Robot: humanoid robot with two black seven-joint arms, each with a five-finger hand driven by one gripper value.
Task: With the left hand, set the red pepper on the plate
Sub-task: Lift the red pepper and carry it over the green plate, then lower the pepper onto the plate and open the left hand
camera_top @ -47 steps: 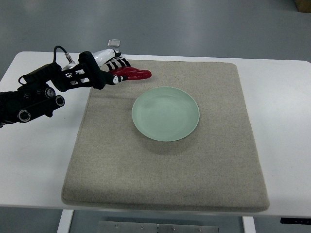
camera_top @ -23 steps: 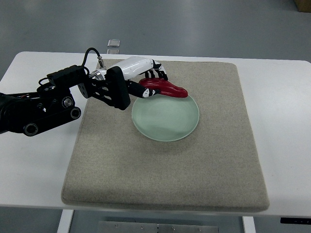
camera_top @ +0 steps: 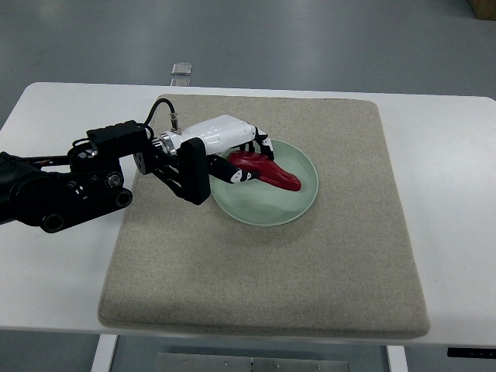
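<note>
**My left hand holds the red pepper over the plate**

My left arm comes in from the left edge, across the white table [camera_top: 62,271] and onto the beige mat [camera_top: 310,271]. My left hand [camera_top: 236,151] is above the left part of the pale green plate [camera_top: 306,194]. The fingers [camera_top: 262,144] are curled around one end of the red pepper [camera_top: 267,170], so the hand is closed on it. The pepper lies across the middle of the plate, its thick, rounded end pointing to the right and a little toward me. I cannot tell if the pepper already touches the plate or is just above it. The plate sits near the middle of the mat
</note>
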